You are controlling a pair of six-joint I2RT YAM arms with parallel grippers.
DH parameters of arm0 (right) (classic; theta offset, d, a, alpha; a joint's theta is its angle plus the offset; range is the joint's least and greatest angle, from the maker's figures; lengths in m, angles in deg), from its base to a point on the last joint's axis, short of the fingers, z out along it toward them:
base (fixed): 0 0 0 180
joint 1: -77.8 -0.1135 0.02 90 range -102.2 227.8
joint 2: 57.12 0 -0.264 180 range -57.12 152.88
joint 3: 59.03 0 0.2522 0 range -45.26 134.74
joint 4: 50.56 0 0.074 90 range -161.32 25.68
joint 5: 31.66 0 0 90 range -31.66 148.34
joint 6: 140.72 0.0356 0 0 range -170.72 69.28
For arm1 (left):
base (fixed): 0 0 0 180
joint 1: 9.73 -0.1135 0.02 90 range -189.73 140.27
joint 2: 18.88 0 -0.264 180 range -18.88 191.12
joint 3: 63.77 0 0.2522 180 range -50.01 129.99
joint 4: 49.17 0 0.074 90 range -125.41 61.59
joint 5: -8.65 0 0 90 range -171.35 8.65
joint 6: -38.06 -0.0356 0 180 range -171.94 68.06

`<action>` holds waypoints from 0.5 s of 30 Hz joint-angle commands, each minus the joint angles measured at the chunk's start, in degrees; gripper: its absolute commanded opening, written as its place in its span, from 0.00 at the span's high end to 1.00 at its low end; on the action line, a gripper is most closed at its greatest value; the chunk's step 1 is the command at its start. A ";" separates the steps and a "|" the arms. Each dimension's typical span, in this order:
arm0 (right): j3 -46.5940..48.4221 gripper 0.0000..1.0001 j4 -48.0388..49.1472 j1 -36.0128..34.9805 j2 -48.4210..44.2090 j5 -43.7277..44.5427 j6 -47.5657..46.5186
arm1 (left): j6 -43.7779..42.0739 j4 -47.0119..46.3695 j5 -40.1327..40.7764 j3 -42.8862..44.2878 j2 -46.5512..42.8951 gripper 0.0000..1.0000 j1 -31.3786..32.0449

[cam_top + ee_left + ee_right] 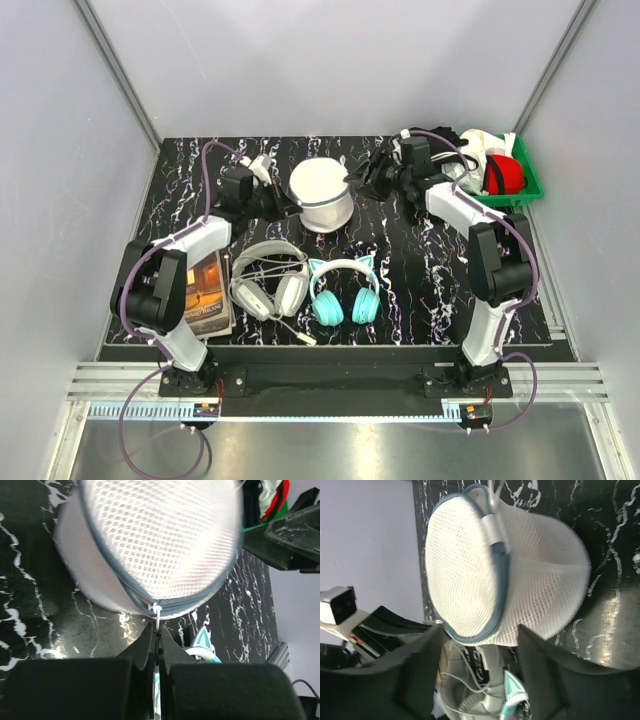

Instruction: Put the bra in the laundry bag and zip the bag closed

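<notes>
At the rim of the laundry bag [322,195] the left gripper [156,630] pinches the zipper pull [157,611], fingers pressed together; the mesh looks light and floppy; beside the bag the right gripper [479,639] is spread; the bra is unseen, perhaps inside.

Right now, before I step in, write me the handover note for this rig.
The left gripper is shut on the zipper pull of the laundry bag, which sits mid-table.
The right gripper is open at the bag's right side, holding nothing.
The bra is nowhere in sight outside the bag; it is presumably inside, though the mesh hides it.
To do: finish the zip. How far it is closed cannot be told.
</notes>
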 commanded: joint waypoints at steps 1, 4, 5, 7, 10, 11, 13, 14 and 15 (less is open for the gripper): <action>-2.87 0.22 -4.76 1.81 -2.54 -4.31 1.38 | 2.43 -8.14 -4.74 1.04 0.45 1.00 3.78; -12.09 0.15 0.85 0.93 -7.99 -4.40 12.70 | 4.89 -10.44 -5.62 1.74 1.76 1.00 6.68; -14.22 0.16 6.17 0.67 -10.09 -4.31 14.74 | 5.77 -10.79 -5.80 1.92 2.72 1.00 7.30; -18.27 0.18 8.32 0.14 -11.16 -3.79 19.74 | 5.95 -11.15 -5.72 2.71 3.43 1.00 8.97; -21.70 0.23 13.23 -0.47 -11.52 -2.21 24.76 | 6.74 -11.85 -5.80 2.62 4.23 1.00 10.38; -22.33 0.25 15.86 -0.39 -11.17 -1.85 26.26 | 6.83 -11.85 -5.89 2.54 4.31 1.00 10.73; -22.42 0.29 19.12 -0.47 -10.03 -1.94 28.38 | 6.83 -11.85 -5.80 2.27 4.23 1.00 11.61; -21.72 0.30 19.40 -0.91 -8.63 -1.94 28.74 | 6.74 -11.85 -5.89 2.18 4.23 1.00 11.96; -21.02 0.32 19.14 -0.91 -7.92 -2.02 28.65 | 6.66 -11.76 -6.15 2.18 4.40 1.00 12.48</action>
